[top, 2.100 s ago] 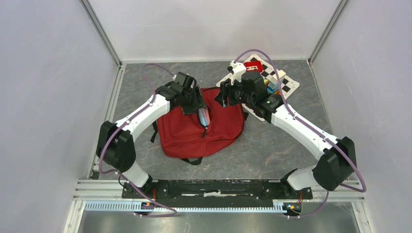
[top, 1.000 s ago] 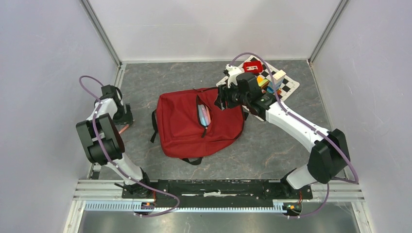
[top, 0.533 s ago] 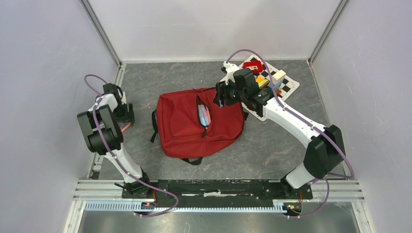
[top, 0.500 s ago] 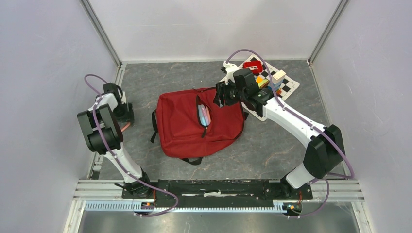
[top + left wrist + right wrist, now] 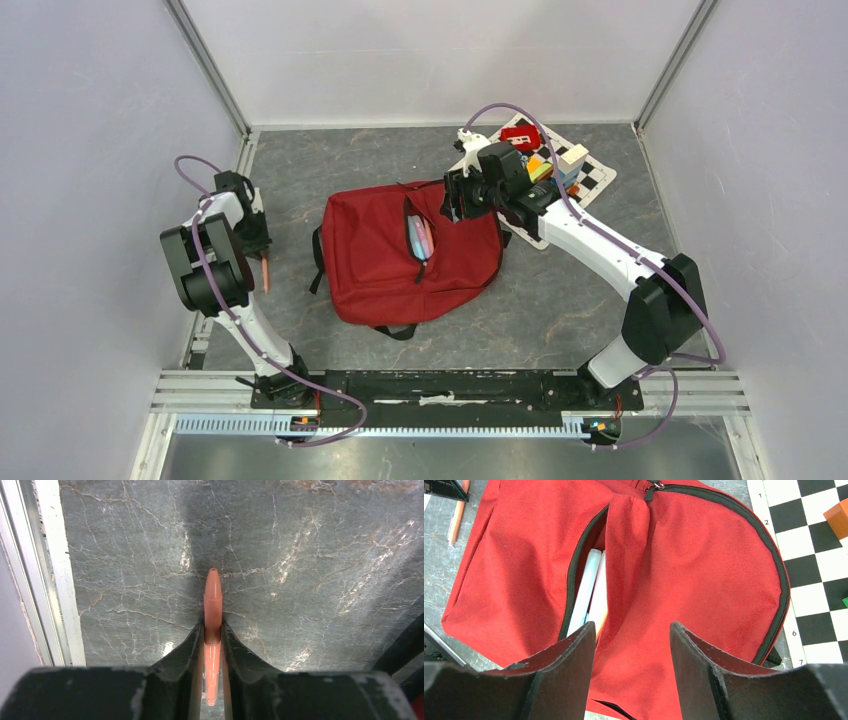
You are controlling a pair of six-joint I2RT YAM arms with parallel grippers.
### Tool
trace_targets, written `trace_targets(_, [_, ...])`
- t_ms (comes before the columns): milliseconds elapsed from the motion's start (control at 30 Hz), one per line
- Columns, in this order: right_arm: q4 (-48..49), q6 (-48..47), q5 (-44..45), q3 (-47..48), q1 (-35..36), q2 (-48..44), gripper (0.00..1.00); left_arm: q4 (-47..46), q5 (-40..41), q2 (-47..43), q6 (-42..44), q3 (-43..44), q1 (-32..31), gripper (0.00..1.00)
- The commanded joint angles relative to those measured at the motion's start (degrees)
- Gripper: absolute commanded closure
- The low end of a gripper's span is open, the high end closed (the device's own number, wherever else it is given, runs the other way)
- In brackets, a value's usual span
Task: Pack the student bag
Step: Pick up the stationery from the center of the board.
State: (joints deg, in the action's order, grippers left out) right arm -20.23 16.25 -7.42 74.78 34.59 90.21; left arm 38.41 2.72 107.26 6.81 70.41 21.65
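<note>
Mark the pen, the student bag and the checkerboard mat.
pen (image 5: 212, 605): left wrist view, barrel just below the tip.
student bag (image 5: 375, 265): top external view, red front panel.
checkerboard mat (image 5: 798, 541): right wrist view, a bare white square.

Grey marbled tabletop (image 5: 560, 300); plain pale walls (image 5: 440, 50) around.
</note>
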Motion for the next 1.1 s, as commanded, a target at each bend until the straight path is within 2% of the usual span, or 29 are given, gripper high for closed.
trace_targets(0, [0.84, -0.65, 0.29, 2.06, -0.14, -0.38, 0.39, 1.30, 1.21, 3.11, -2.65, -1.81, 0.33, 0.79])
trace_targets(200, [1.28, -0.75, 1.39, 0.59, -0.13, -1.83, 0.39, 2.04, 0.59, 1.75, -4.77, -1.15, 0.28, 0.98])
trace_targets(467, [1.26, -1.48, 3.11, 1.11, -0.16, -2.97, 0.39, 3.23, -6.75, -10.25, -13.84, -1.27, 0.27, 0.98])
trace_targets(667, [1.74, -2.42, 3.58, -0.25, -0.15, -4.44, 0.39, 2.91, -17.69, -21.71, -22.92, -1.61, -1.32, 0.98])
trace_targets(800, [2.44, -2.84, 3.66, -1.70, -0.14, -5.46, 0.39, 3.33, -19.33, -29.08, -29.64, -0.69, -8.25, 0.98])
trace_targets(933, [3.06, -3.22, 3.57, -2.59, -0.14, -6.34, 0.39, 1.12, -18.28, -33.00, -38.39, -0.34, -20.74, 0.98])
trace_targets(1067, [4.40, -2.78, 3.65, -4.43, -0.14, -7.92, 0.39, -8.13, -16.06, -33.48, -49.29, -2.79, -33.93, 0.98])
